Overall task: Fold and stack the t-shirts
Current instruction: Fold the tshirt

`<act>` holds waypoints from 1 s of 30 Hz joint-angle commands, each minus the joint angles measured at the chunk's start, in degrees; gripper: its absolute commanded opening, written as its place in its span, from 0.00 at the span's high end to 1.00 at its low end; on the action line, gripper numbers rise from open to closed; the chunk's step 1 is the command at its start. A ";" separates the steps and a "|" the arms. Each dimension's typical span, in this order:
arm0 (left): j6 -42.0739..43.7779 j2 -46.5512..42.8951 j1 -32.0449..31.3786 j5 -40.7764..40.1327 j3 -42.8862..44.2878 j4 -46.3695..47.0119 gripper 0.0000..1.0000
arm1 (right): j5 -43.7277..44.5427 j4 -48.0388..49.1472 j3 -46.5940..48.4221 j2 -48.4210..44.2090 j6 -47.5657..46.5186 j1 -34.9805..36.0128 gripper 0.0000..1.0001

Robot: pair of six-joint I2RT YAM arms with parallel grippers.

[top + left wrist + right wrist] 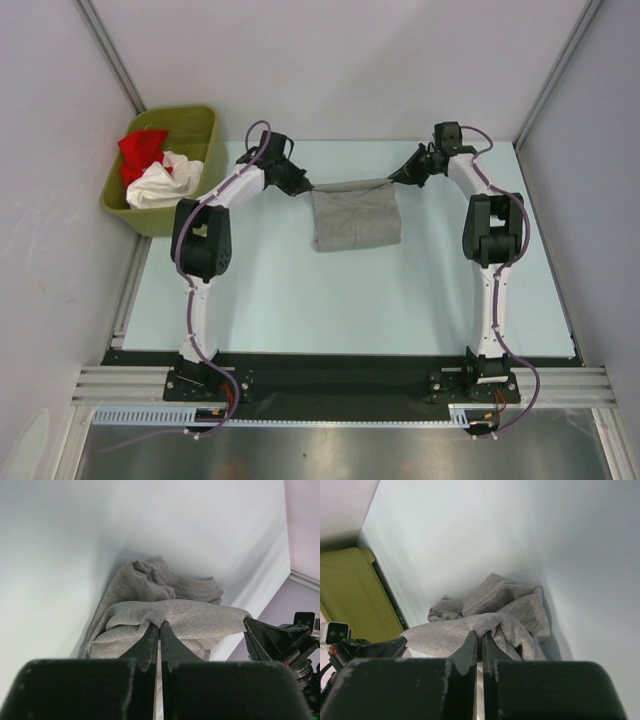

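A heather-grey t-shirt (356,217) hangs stretched between my two grippers above the far middle of the table, its lower part draped on the surface. My left gripper (305,186) is shut on its top left edge; the left wrist view shows the fingertips pinching the grey t-shirt (165,612). My right gripper (398,178) is shut on the top right edge, and the right wrist view shows the grey t-shirt (470,625) caught between the fingertips. A red t-shirt (141,148) and a white t-shirt (162,184) lie crumpled in the bin.
The olive-green plastic bin (195,128) stands at the far left corner, off the table's left edge; it also shows in the right wrist view (345,590). White walls close in the back and both sides. A black rail runs along the near edge.
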 commanded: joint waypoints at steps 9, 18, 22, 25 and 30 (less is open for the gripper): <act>5.10 7.86 2.01 2.37 12.13 -0.49 0.95 | -2.52 3.18 7.88 5.78 2.52 -0.65 0.92; 24.69 0.95 2.19 -4.04 19.54 -10.77 0.51 | -1.91 -8.05 21.15 4.31 -5.20 -5.83 0.45; 28.65 -7.59 -0.44 -2.46 6.39 -9.12 0.50 | -1.99 -11.14 10.99 -5.33 -11.09 -5.84 0.41; 28.92 -12.42 -4.40 3.59 -2.75 -2.55 0.52 | -7.15 -1.51 -4.53 -13.95 -10.84 -3.74 0.48; 26.90 -13.23 -10.91 12.39 -9.39 7.15 0.58 | -15.43 4.58 -16.97 -18.73 -11.09 2.51 0.69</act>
